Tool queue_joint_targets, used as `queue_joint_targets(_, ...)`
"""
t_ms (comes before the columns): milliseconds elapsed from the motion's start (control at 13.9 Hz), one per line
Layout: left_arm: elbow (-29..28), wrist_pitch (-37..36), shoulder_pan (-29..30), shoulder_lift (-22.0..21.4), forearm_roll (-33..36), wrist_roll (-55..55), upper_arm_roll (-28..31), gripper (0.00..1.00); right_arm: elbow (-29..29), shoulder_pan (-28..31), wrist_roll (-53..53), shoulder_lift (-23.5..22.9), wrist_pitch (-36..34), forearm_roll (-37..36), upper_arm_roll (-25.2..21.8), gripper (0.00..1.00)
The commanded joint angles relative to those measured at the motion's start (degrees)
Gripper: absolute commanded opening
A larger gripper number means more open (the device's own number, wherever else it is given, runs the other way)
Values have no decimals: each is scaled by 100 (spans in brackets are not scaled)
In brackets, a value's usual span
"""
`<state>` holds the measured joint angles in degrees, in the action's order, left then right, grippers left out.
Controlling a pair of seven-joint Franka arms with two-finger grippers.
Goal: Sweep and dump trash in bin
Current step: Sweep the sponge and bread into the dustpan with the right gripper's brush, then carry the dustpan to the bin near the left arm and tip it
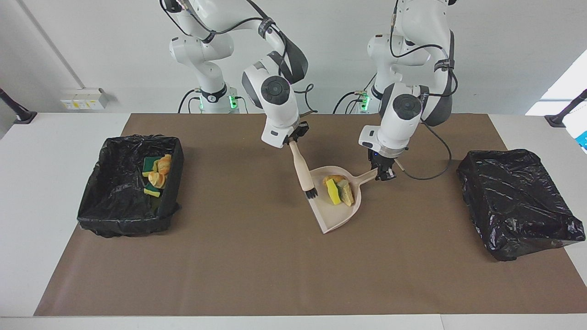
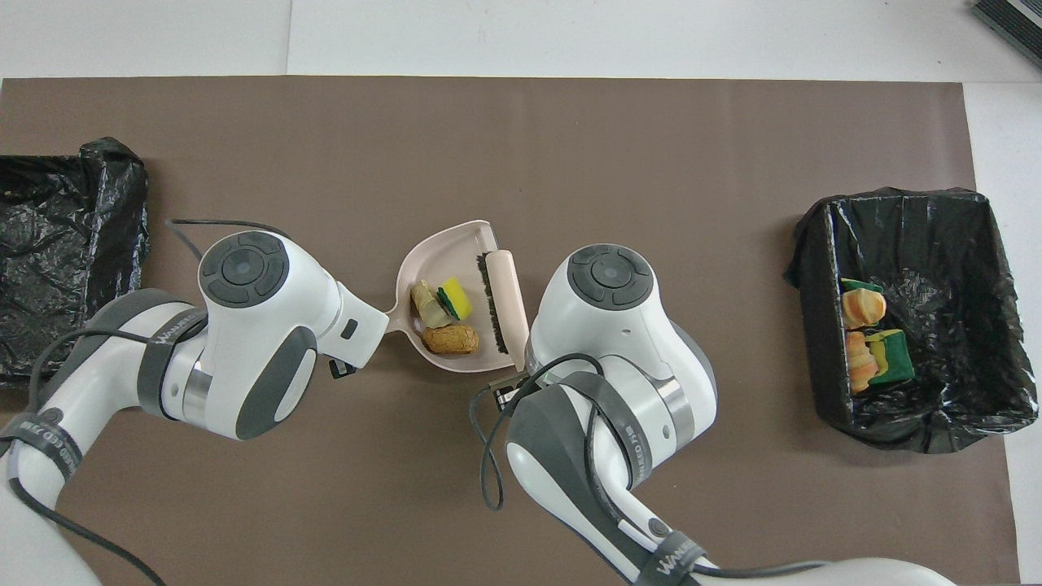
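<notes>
Trash (image 1: 338, 189) in dustpan (image 1: 340, 215), between left tool (image 1: 384, 174) and brush (image 1: 304, 174).

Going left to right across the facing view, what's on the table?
Open black-lined bin holding scraps → beige hand brush with dark bristles → beige plastic dustpan carrying scraps → crumpled black bag-covered bin.

Both arms' fingers (image 1: 385, 174) clamped.

Left gripper (image 1: 384, 173) gripping dustpan (image 1: 339, 213) of trash (image 1: 339, 189), right gripper (image 1: 294, 140) gripping brush (image 1: 303, 173)
</notes>
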<state>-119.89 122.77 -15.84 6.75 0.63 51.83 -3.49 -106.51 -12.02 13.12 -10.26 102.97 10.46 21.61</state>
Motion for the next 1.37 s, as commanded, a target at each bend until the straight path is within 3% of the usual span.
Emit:
queue_joint_targets(0, 53, -16, 299, -139, -229, 204, -46, 0, -63, 68, 215, 436, -338, -342, 10, 0)
queue_joint_targets(289, 404, -594, 730, -288, -563, 775, -38, 0, -387, -194, 1357, 744, -322, -256, 89, 0)
queue_joint_targets(577, 624, -1244, 1257, -683, -687, 1696, 6, 0, -520, -897, 2509, 569, -296, -36, 89, 0)
queue_joint_targets(794, 1116, -1868, 1924, -702, -661, 2636, 15, 0, -485, -1476, 3158, 246, 71, 201, 89, 0)
queue_joint_targets(1083, 1766, -2563, 2900, -535, -171, 4122, 24, 0, -476, -1970, 3363, -256, 504, 211, 89, 0)
queue_joint_targets(1299, 2617, -3187, 3638, -106, 156, 4982, 24, 0, -546, -2014, 3381, -467, 548, 246, 89, 0)
